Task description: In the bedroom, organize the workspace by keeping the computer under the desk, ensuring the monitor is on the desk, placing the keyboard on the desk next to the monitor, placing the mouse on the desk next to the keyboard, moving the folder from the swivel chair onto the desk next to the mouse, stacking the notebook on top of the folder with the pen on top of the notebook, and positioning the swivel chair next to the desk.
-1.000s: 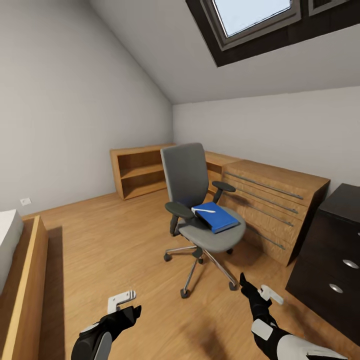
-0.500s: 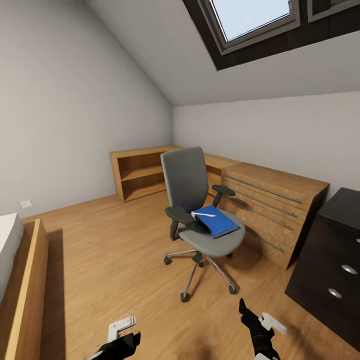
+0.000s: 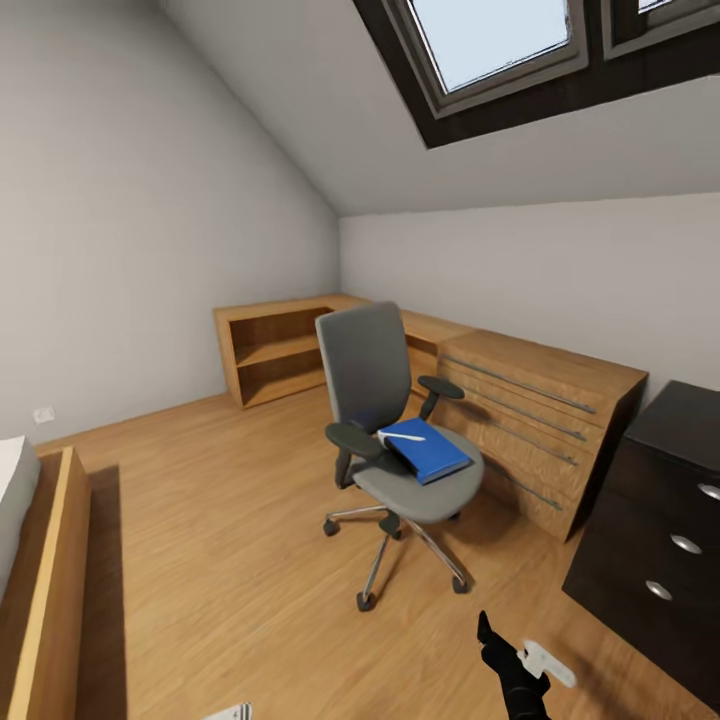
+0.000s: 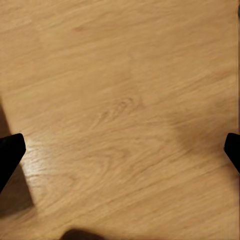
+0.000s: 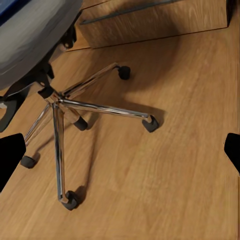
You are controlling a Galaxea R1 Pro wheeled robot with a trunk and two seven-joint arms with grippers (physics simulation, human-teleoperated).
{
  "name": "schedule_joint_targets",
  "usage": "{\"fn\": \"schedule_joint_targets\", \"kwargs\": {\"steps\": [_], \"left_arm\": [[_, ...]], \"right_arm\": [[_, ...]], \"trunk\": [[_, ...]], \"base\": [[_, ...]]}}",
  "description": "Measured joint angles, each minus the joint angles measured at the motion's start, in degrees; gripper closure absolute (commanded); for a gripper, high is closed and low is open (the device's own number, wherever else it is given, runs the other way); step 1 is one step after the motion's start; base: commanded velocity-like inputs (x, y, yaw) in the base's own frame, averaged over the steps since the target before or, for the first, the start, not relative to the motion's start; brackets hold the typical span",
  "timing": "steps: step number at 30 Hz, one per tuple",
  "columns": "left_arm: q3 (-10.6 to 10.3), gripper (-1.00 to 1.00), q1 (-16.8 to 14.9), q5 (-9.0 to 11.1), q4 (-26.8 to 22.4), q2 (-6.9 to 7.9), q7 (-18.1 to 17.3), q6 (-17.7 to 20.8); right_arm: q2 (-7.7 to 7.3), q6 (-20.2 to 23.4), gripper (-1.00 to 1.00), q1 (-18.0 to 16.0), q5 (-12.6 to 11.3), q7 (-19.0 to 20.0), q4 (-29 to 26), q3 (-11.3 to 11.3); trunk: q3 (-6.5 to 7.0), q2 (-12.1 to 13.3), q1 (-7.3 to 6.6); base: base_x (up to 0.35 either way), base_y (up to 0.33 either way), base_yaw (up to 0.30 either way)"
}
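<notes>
Hanging low near the floor, the right gripper (image 5: pixel 120 150) has its two dark fingers (image 5: pixel 10 155) spread wide apart with nothing between them; the left gripper (image 4: pixel 120 150) is spread the same way over bare wood floor (image 4: pixel 125 100), gripping nothing. In the head view the right gripper (image 3: pixel 515 660) sits at the lower edge, its fingers reaching forward.

Ahead of the right fingers and close by stands the swivel chair (image 3: pixel 385 400), its chrome five-star base (image 5: pixel 60 102) and casters just beyond the fingertips. Up on the seat, above and forward of those fingers, lies the blue folder (image 3: pixel 428 450), flat, its long axis running diagonally across the seat away from the chair back. A thin white pen (image 3: pixel 400 437) rests on the folder, at the end toward the chair back.

The right arm looks nearer to the folder, so the reach would likely go up and forward from that side. The desk is not to be seen here; a light-wood drawer unit (image 3: pixel 540 420) stands behind the chair.

No brand, label or writing can be read.
</notes>
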Motion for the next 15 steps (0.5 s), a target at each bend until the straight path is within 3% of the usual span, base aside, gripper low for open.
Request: {"fn": "schedule_joint_targets", "kwargs": {"steps": [9,15], "left_arm": [[0.06,-1.0,0.0,0.09,0.34,0.27,0.13,-0.96],[0.14,-1.0,-0.01,0.26,1.09,0.27,0.34,-6.47]], "right_arm": [[0.2,0.01,-1.0,0.03,0.01,0.0,0.0,0.07],[0.35,0.22,-1.0,0.16,0.0,0.0,0.07,0.07]], "trunk": [[1.62,3.61,-1.98],[2.69,6.02,-3.3]], "base": [[0.0,0.0,-0.24],[0.0,0.0,-0.258]]}}
